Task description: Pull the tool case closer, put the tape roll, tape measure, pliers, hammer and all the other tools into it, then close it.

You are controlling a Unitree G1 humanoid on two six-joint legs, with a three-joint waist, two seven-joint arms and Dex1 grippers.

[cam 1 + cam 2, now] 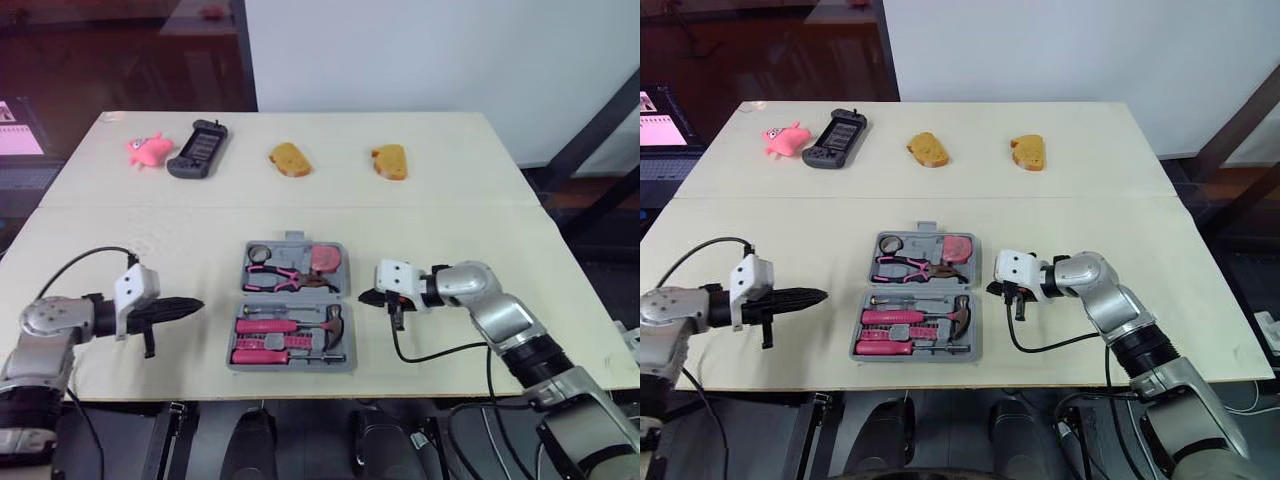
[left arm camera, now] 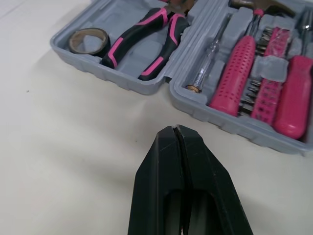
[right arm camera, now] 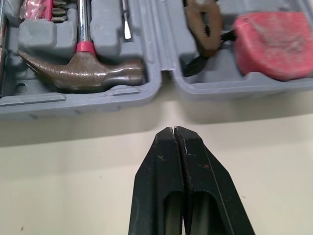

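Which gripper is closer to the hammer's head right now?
Right. The right gripper sits just off the right edge of the tool case, beside the hammer; the left gripper is off its opposite side.

Left gripper (image 1: 196, 304): jaws pressed together tip to tip, pointing inward toward the robot's right, forearm held low and level. Right gripper (image 1: 364, 298): jaws likewise pressed together, pointing inward toward the robot's left. Right arm bent at the elbow, wrist turned in.

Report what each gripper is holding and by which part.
Nothing is held. The left gripper and the right gripper are both shut and empty, flanking the open tool case without touching it.
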